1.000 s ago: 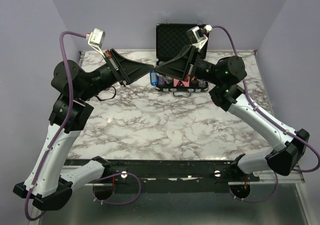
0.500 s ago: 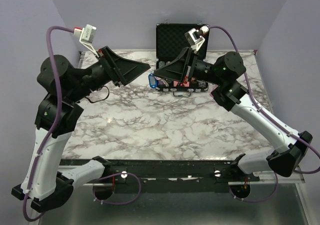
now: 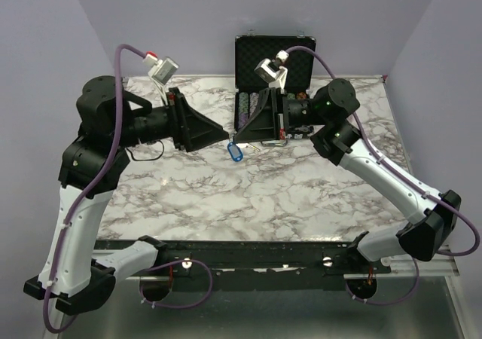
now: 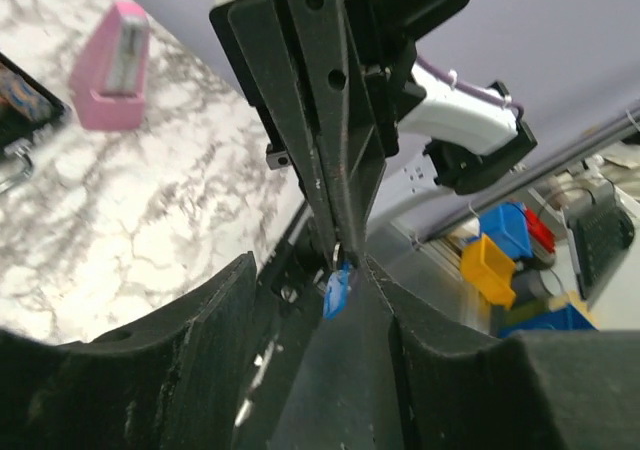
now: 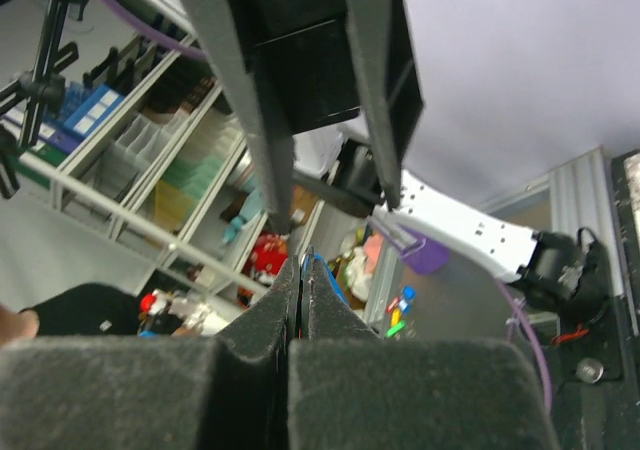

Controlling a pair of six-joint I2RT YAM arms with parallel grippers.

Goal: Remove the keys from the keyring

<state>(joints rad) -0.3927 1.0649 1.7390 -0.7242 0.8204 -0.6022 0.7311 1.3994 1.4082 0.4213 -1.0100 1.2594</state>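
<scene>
With my right hand [image 3: 236, 138] clenched on the key [image 3: 234, 152], I judged it light and slippery, best pinched by its stiff blue tag below my released left hand [image 3: 227, 136].

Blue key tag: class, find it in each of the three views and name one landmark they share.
Top external: the blue key tag hangs above centre, under the meeting arm tips.
Left wrist: lower centre, between the spread fingers of the left gripper.
Right wrist: a blue sliver at centre, beside the shut fingertips.
Shared landmark: the right gripper, whose shut tip the tag hangs from.
</scene>
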